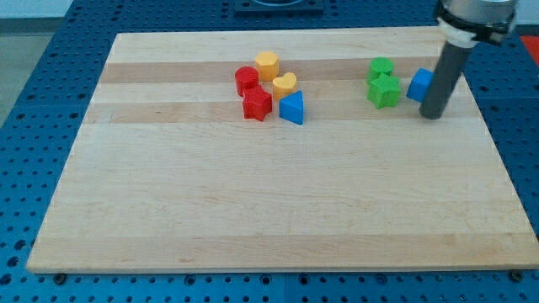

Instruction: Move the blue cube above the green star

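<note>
The blue cube (pixel 419 85) sits at the view's upper right, partly hidden behind my rod. The green star (pixel 384 91) lies just to its left, with a small gap between them. A second green block (pixel 381 68) sits right above the star, touching it. My tip (pixel 431 115) rests on the board just below and slightly right of the blue cube, right beside it; I cannot tell whether they touch.
A cluster sits at the top centre: a red cylinder (pixel 246 79), a red star (pixel 257 104), an orange hexagon (pixel 267 63), an orange heart (pixel 285 85) and a blue triangle (pixel 292 108). The wooden board (pixel 253 202) ends close to the right of my tip.
</note>
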